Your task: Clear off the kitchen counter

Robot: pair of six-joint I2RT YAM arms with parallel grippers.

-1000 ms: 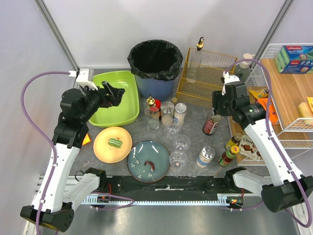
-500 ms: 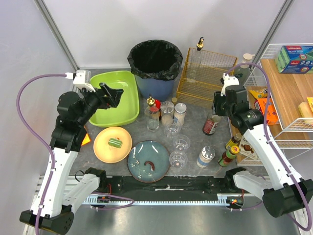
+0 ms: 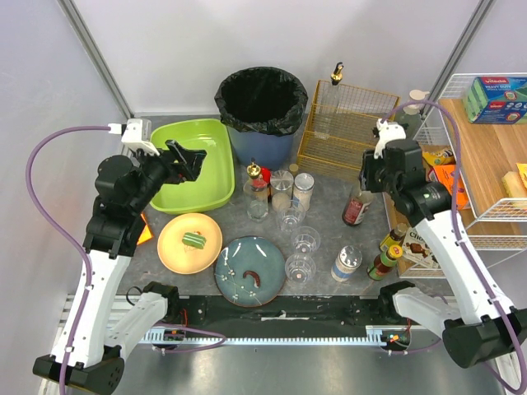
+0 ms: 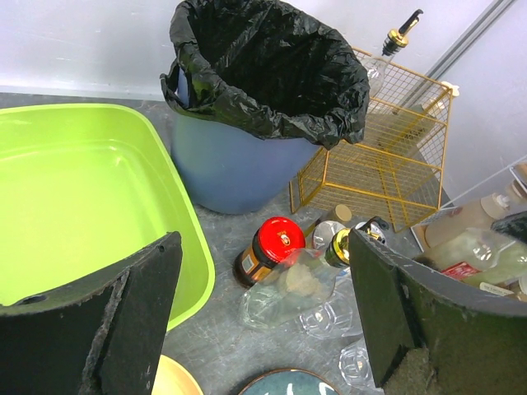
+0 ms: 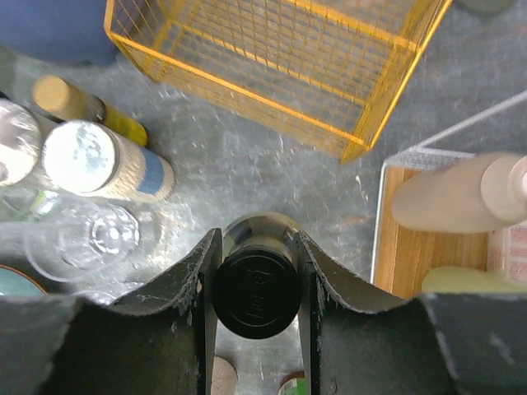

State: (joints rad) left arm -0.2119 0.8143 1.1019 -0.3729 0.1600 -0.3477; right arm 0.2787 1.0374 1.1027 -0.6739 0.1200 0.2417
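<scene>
Here: right tool pinching a bottle cap, left tool spread wide

Seen from its own wrist, the right tool [image 5: 258,240] hides nearly all of the dark bottle [image 5: 257,296] beneath it. Only the black cap shows, gripped between the two fingers, and from above the wrist housing covers those fingers. The bottle stands on the grey table [image 3: 328,210] near its right edge, beside the white wire rack [image 3: 482,164], so the table lies directly under this tool. The right arm reaches forward with its wrist pointing down at a slant. The left tool [image 4: 265,247] hangs with its fingers wide apart, holding nothing. It is above the table by the lime-green tub [image 4: 74,197], facing the black-lined bin [image 4: 239,169] and the yellow wire basket [image 4: 387,156]. The left arm is raised, elbow bent, wrist nearly level.
</scene>
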